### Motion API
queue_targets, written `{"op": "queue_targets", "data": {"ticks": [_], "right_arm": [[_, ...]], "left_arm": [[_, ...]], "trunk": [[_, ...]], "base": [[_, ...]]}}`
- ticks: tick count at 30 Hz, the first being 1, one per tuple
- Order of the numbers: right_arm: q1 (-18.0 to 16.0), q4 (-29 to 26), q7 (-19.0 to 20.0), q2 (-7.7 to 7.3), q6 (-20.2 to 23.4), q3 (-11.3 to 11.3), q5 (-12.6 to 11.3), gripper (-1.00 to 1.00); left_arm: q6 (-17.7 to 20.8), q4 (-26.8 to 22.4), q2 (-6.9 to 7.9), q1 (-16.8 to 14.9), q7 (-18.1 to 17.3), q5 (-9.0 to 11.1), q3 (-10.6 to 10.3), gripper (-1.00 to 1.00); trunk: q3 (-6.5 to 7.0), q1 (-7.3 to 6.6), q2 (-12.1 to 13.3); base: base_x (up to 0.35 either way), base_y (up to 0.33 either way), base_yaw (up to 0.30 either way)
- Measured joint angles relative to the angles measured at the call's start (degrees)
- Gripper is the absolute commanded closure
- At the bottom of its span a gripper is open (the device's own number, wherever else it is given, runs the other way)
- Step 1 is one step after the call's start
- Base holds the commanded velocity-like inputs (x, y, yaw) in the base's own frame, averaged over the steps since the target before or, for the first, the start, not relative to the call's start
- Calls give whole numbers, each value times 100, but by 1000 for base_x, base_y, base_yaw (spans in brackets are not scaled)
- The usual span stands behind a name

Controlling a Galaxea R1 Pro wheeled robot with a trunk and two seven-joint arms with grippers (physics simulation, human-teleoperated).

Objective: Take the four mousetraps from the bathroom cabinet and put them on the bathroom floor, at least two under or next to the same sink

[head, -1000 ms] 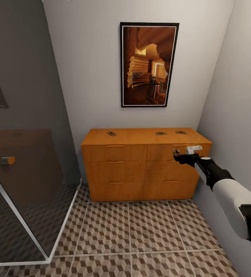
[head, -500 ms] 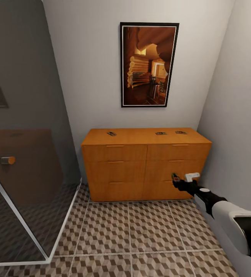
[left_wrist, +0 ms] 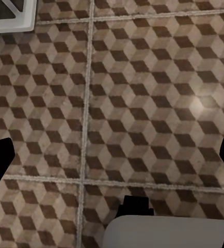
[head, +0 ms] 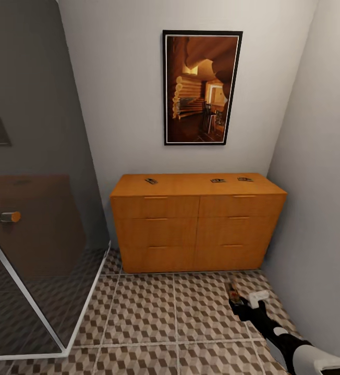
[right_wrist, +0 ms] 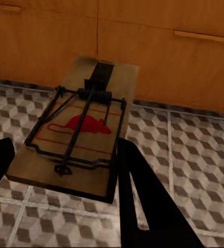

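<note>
Reaching low over the bathroom floor [head: 191,307], just in front of the cabinet [head: 196,224], the right gripper [head: 239,304] had its fingers pinched on a mousetrap [head: 235,295], held close above the cube-patterned tiles near the cabinet's right end. In the right wrist view that held mousetrap [right_wrist: 78,132] showed plainly: a brown wooden slab with dark wire parts and a red mouse printed on it, one black finger [right_wrist: 143,201] pressed against its side, the cabinet's lower drawers [right_wrist: 143,46] beyond it. Whether the slab touched the tiles could not be told (it looked slightly above them).

The left gripper [left_wrist: 112,155] looked straight down at bare floor tiles [left_wrist: 143,103], its two dark fingertips set wide apart with nothing between them.

Farther back, the cabinet stood against the rear wall, all six drawers closed. On its top lay three more mousetraps: one [head: 150,181] toward the cabinet's left end, and two, [head: 217,180] and [head: 245,179], near each other toward its right end. Left of the cabinet stood a glass shower screen [head: 34,198] with an orange knob [head: 9,216]. Above the cabinet hung a framed picture [head: 202,87] in warm brown tones.
</note>
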Motion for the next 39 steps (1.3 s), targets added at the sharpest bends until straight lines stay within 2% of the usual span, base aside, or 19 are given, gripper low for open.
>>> {"op": "queue_targets", "data": {"ticks": [2,6,8,11,14,16,18,21,23,26,27,31,36,39], "right_arm": [[316,5,-20,109,-332,8,8,100],[794,7,-82,429,-911,19,37,100],[991,6,-184,564,-1092,-11,12,100],[1297,8,-549,745,-1343,-7,24,100],[1480,6,-812,842,-1496,-22,16,100],[1573,5,-1147,902,-1609,-31,13,100],[1612,5,-1484,930,-1668,-40,-15,100],[1630,5,-1722,953,-1701,-37,-16,100],[1634,3,-1789,969,-1710,-31,-13,100],[1643,4,-1833,979,-1759,-32,-15,100],[1644,3,-1840,981,-1799,-32,-15,100],[1647,-1,-1841,982,-1881,-32,-15,100],[1648,-10,-1842,982,-1899,-33,-13,100],[1648,-12,-1839,982,-1902,-32,-8,100]], "left_arm": [[0,0,0,0,0,0,0,-100],[0,-6,0,0,0,0,0,-100],[-4,-10,0,0,0,0,0,-100],[-8,-19,0,0,0,0,0,-100],[-2,-28,-8,0,0,0,2,-100],[15,-96,-28,0,6,-1,10,-100],[44,-273,-49,-1,13,-1,12,-100],[89,-537,-114,-1,27,-2,13,-100],[239,-685,-151,-2,31,-1,14,-100],[866,-1098,-206,-2,22,-1,15,-100],[1178,-1339,-217,-4,17,-2,14,-100],[1983,-2125,-253,-7,6,1,13,-100],[2256,-2795,-437,-17,6,-2,8,-100],[2617,-3252,-516,-29,9,-7,6,-100]], "trunk": [[0,0,0],[0,0,0],[1,0,0],[0,0,0],[1,0,0],[1,0,0],[1,0,0],[1,0,0],[1,0,0],[1,0,0],[1,0,0],[1,0,0],[1,0,0],[1,0,0]], "base": [[0,0,0],[0,0,0],[0,0,0],[0,0,0],[0,0,0],[0,0,0],[0,0,0],[0,0,0],[0,0,0],[0,0,0],[0,0,0],[0,0,0],[0,0,0],[0,0,0]]}}
